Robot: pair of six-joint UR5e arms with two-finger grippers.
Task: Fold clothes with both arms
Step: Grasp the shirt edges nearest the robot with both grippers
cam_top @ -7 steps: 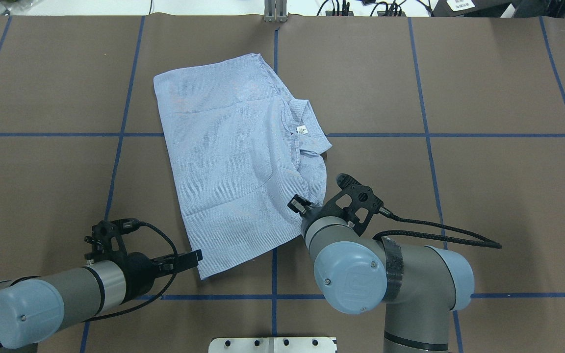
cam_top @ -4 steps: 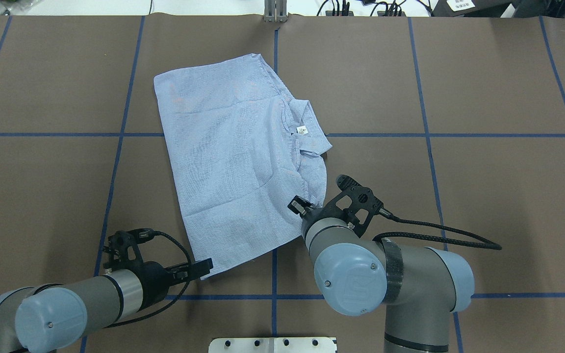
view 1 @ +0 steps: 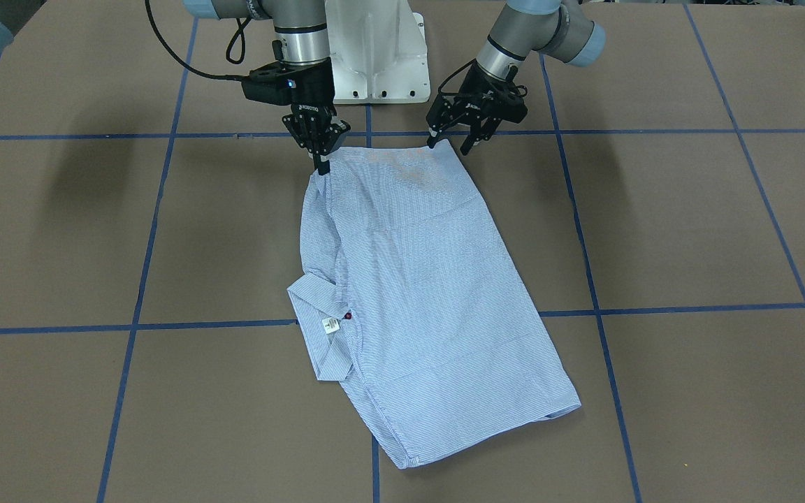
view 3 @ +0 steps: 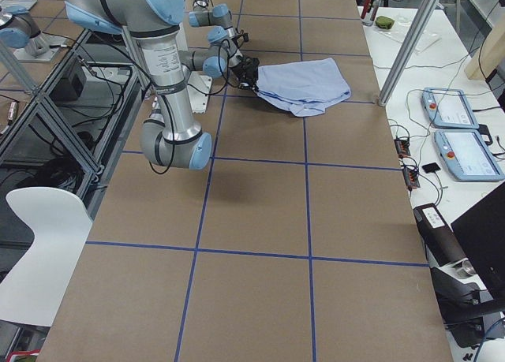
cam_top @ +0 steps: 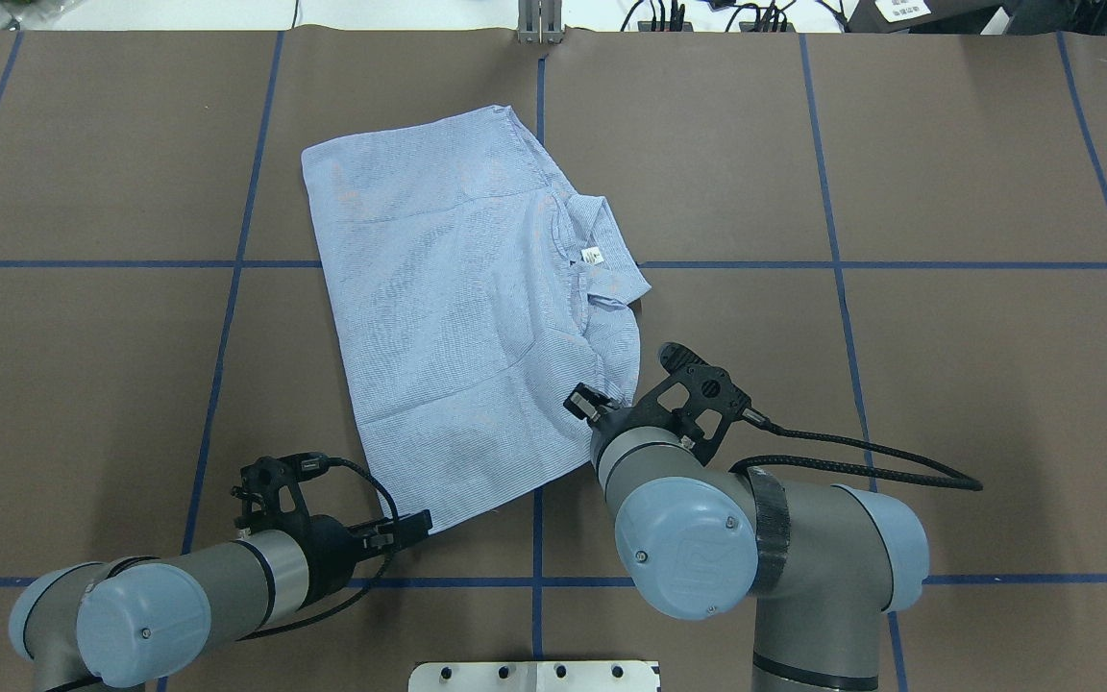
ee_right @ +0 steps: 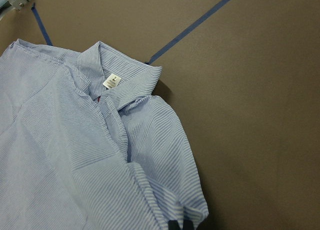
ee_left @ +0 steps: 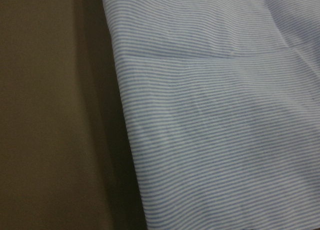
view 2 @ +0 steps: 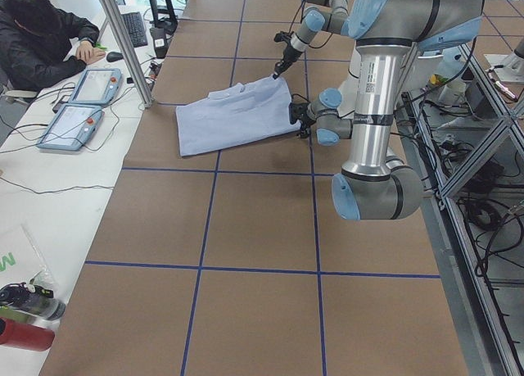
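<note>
The right gripper (view 1: 321, 162) has its two fingers pinched together on the shirt (view 1: 416, 293), at the corner nearest the base (view 1: 374, 63). The left gripper (view 1: 448, 147) has its two fingers spread apart, low at the shirt's other corner near the base, grasping nothing. The one striped shirt lies as a rough oblong on the table (view 1: 689, 230), with the corner in the right gripper held up off it, stretching away from the base. Its collar (view 1: 312, 300) is on the right gripper's side, and shows one white tag (view 1: 331, 324) and one red button (view 1: 349, 316). Two arms, the right arm (cam_top: 774, 548) and the left arm (cam_top: 179, 596), reach out from the base.
</note>
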